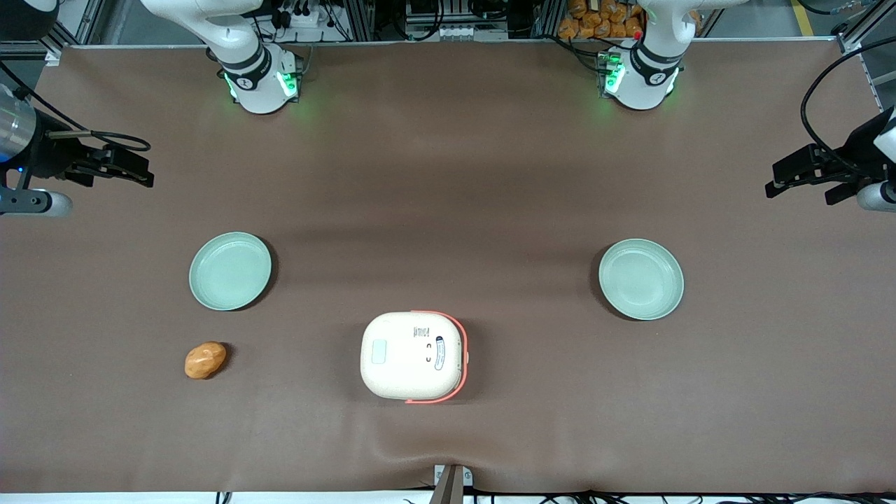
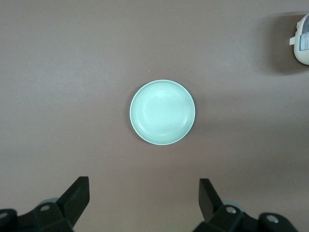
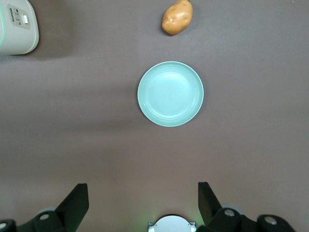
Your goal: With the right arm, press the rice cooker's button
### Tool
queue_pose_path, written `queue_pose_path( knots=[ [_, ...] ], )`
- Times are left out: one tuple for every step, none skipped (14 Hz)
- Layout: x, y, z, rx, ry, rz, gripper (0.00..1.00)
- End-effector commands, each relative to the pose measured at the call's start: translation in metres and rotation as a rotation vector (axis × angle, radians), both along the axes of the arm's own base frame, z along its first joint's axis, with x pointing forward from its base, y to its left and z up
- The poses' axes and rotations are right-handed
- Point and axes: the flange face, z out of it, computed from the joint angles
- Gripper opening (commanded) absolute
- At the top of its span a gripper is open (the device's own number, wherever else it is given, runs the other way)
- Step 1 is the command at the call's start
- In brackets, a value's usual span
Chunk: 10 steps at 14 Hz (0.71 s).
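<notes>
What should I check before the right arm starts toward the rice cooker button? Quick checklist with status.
1. Rice cooker lid closed, sitting flat on the table: ok.
2. Button location: a small panel shows on the lid in the front view, but which mark is the button: cannot tell.
3. Gripper away from the cooker, at the working arm's end of the table: ok.
4. Gripper fingers spread apart and holding nothing: ok.
5. Route to the cooker: the nearer plate lies low between gripper and cooker; pass above it: ok.
</notes>
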Motion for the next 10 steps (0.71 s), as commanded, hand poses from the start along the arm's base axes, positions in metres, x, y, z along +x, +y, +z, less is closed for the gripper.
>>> queue_pose_path(
  knots=[
    [-0.0072,0.0008,0.0072,-0.006,-0.004,-0.012,1.00],
    [-0.0070,0.0006,0.0079,-0.008,-0.007,-0.012,1.00],
    [-0.0070,0.0008,0.0079,-0.006,-0.007,-0.011,1.00],
    [-0.0068,0.0008,0.0080,-0.006,-0.009,-0.011,1.00],
    [-0.0066,0.0008,0.0075,-0.006,-0.009,-0.011,1.00],
    [-0.0066,0.0008,0.0081,-0.006,-0.010,-0.011,1.00],
    [-0.0062,0.0009,0.0073,-0.006,-0.009,-0.011,1.00],
    [-0.0056,0.0009,0.0076,-0.005,-0.013,-0.011,1.00],
    [-0.0054,0.0023,0.0079,-0.001,-0.016,-0.011,1.00],
    [-0.0056,0.0051,0.0079,0.002,-0.016,-0.008,1.00]
  ],
)
